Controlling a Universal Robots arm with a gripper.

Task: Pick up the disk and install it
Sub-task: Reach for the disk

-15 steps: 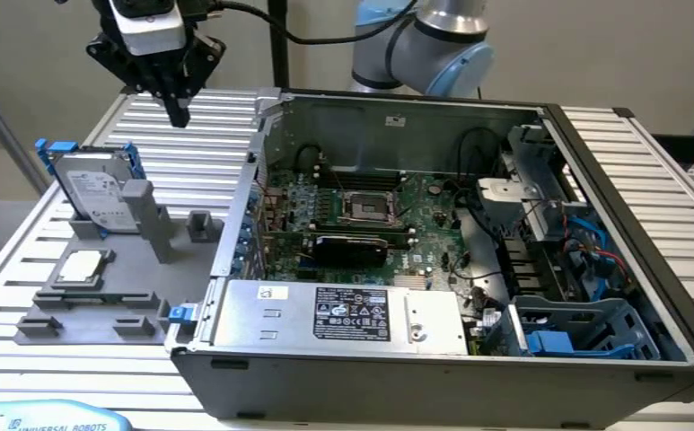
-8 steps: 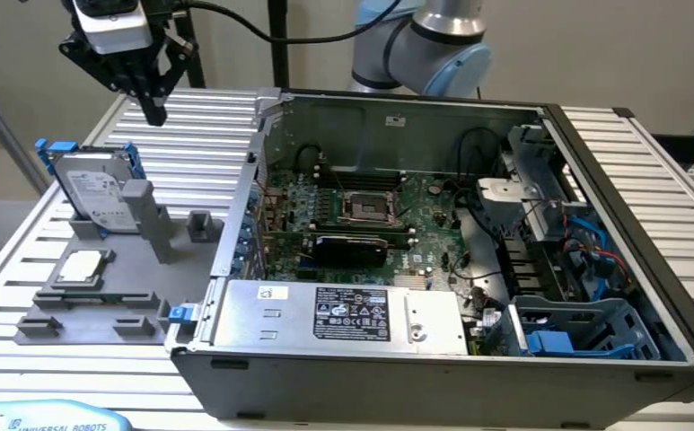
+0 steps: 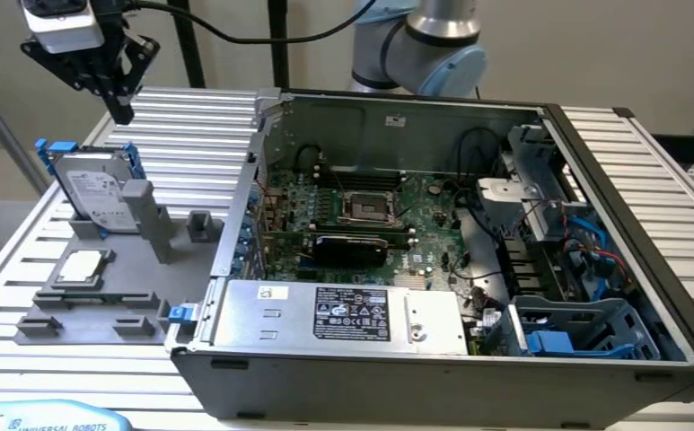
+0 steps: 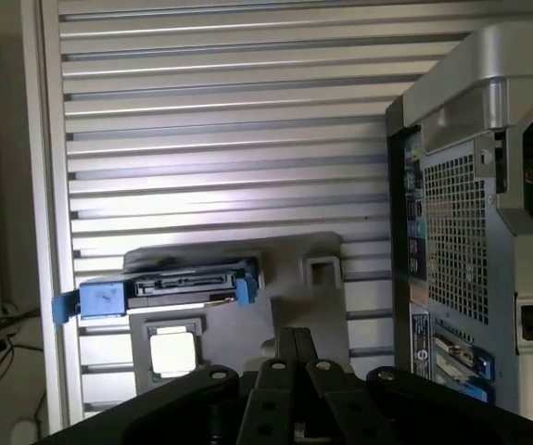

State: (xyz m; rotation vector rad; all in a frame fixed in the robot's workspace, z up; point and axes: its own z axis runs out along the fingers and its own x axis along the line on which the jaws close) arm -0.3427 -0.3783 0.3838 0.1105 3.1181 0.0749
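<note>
Disk (image 3: 92, 190) stands on edge in its blue carrier, leaning in a slot at the back of a grey holder (image 3: 143, 269) on the slatted surface (image 3: 191, 117), at the exterior view's left. In the wrist view the disk (image 4: 169, 289) shows edge-on, with blue tabs at both ends. A square silver chip (image 3: 80, 266) lies flat in the holder just in front of the disk; the wrist view shows the chip (image 4: 173, 350) too.

The pincer (image 3: 121, 115) hangs above the disk, well apart from it, with its fingers together and nothing between them. In the wrist view the pincer (image 4: 294, 345) points towards the holder.

An open case (image 3: 443, 373) lies beside the holder, at the exterior view's right. Inside it sit a green motherboard (image 3: 371, 206), a grey box (image 3: 335, 312) with a black label, and a blue cage (image 3: 580, 328) in the near corner.
</note>
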